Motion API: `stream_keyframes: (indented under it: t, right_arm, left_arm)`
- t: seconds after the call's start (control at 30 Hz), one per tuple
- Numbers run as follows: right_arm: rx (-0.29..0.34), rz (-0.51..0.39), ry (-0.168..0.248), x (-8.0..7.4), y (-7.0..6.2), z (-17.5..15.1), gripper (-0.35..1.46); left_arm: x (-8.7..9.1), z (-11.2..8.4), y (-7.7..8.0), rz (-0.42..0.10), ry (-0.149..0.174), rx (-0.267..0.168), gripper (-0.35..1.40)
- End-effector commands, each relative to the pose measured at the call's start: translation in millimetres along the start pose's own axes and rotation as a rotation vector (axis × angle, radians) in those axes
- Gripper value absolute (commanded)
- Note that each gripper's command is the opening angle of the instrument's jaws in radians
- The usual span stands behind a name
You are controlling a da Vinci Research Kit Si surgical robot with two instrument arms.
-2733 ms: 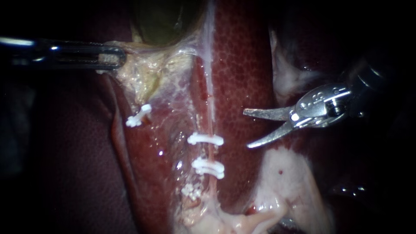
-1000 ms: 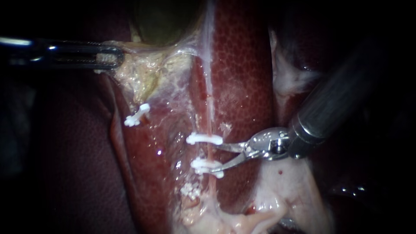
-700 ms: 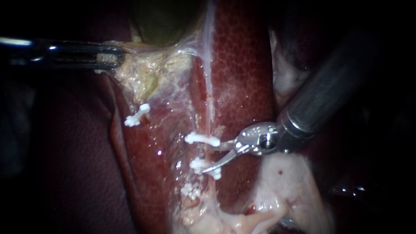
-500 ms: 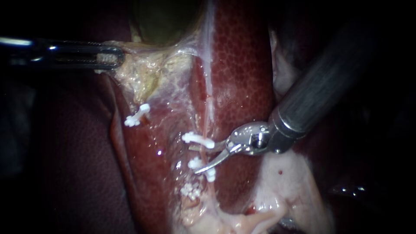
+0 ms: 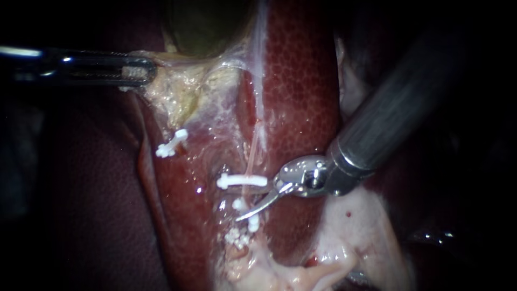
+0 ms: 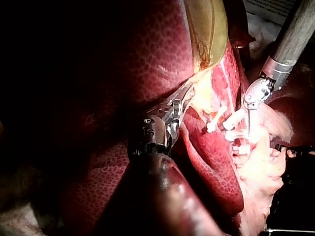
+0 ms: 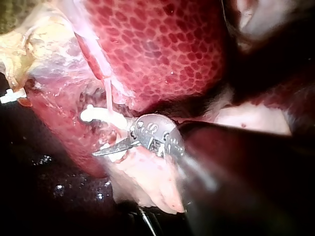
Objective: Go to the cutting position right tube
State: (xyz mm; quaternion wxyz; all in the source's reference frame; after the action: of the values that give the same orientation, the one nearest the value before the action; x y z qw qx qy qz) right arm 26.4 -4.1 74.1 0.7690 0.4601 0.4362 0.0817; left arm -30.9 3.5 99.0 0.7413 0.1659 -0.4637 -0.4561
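Note:
The right tube [image 5: 253, 156] is a thin pink strand running down over the liver [image 5: 296, 97], with two white clips on it, an upper clip [image 5: 242, 181] and a lower clip [image 5: 246, 211]. My right instrument [image 5: 250, 198] comes in from the upper right; its curved blades are open and straddle the tube between the two clips. The upper blade lies partly hidden under the upper clip. The right wrist view shows the lower blade [image 7: 112, 149] just below the upper clip [image 7: 98, 115]. My left instrument [image 5: 134, 70] is shut on yellowish gallbladder tissue [image 5: 177, 91] and holds it taut to the left.
A third white clip [image 5: 172, 143] sits on the left tube stump. The green gallbladder [image 5: 204, 21] lies above. Pale fatty tissue [image 5: 350, 237] spreads under the right instrument's shaft. In the left wrist view the right instrument [image 6: 253, 93] works beyond the clips [image 6: 231, 120].
My right instrument has come in from the right and slid its open blades across the tube between the two clips, nudging clips and tube leftward. The left instrument has held still.

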Motion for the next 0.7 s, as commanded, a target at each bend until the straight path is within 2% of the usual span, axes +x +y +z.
stream_keyframes:
  t: [0.03,0.7]
  right_arm:
    - [-0.001,-0.001,0.002,0.0,0.0,0.2,1.18]
    - [-0.003,0.013,0.024,-0.1,1.3,1.6,1.18]
  left_arm:
    - [0.0,0.0,0.0,-0.001,0.0,-0.001,-0.35]
    - [0.0,0.2,0.0,-0.001,0.0,-0.002,-0.35]
